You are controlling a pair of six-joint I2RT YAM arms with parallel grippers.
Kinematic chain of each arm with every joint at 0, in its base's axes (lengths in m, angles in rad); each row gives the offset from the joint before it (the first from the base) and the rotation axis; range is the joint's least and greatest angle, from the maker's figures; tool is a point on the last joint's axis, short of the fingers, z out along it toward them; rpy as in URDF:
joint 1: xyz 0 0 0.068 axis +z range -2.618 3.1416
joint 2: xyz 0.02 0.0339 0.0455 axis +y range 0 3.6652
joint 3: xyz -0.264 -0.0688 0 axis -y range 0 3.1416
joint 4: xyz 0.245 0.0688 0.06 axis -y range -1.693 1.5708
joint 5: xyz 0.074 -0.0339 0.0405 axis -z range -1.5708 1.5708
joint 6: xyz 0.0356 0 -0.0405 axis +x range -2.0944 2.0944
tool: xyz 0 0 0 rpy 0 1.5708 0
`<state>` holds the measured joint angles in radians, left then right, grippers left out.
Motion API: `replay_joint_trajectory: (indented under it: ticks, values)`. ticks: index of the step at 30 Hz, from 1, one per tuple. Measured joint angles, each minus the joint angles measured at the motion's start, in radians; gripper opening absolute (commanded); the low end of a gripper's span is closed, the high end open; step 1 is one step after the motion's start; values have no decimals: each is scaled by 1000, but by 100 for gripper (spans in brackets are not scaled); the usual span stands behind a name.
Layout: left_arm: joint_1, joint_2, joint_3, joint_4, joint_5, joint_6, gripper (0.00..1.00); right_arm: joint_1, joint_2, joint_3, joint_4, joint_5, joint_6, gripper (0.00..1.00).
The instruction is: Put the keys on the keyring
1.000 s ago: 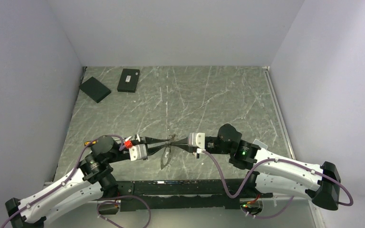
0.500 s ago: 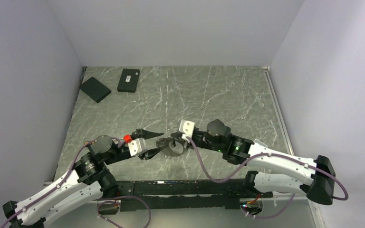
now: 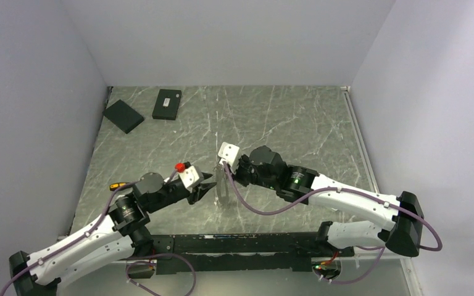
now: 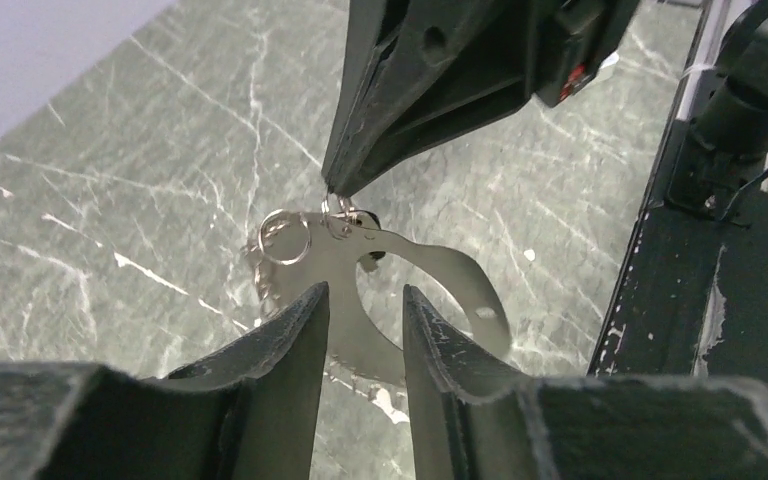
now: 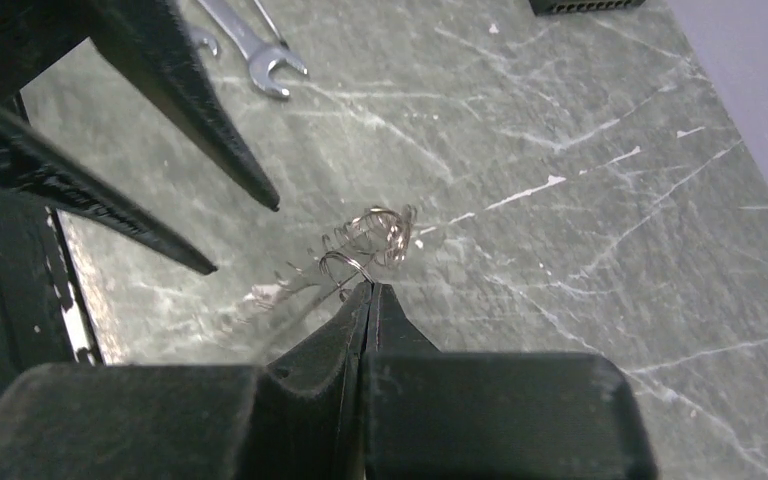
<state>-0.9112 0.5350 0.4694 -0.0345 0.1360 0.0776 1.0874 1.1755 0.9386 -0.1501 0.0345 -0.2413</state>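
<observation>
The right tool point(image 4: 332, 188) is gripping the keyring point(image 4: 438, 268) alone, carrying it toward frame centre; the left tool point(image 4: 365, 292), having let go, is hanging narrowly parted, so threading needs a regrasp.

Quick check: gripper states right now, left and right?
Left gripper: open, holding nothing.
Right gripper: shut on the keyring.

Two flat boxes, a slanted black box point(image 3: 123, 116) and a squarer black box point(image 3: 167, 104), lie near each other, not touching, in the far left corner of the grey-green, white-veined bench point(image 3: 296, 123), close to the pale walls point(image 3: 222, 37). Silver wrenches point(image 5: 256, 52) rest on the stone, seen from the right wrist.
</observation>
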Motion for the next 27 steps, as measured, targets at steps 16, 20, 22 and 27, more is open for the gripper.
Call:
replay_joint_trajectory:
  ticks: [16,20,22,27]
  values:
    - [0,159,180,-64,5,64,36,47,-50,-127,69,87,-191,0]
    - [0,224,203,-104,27,69,37,64,-92,-182,121,115,-240,0]
    - [0,253,209,-119,30,72,35,83,-105,-202,155,136,-272,0]
    - [0,321,227,-132,51,79,34,143,-105,-231,198,184,-342,0]
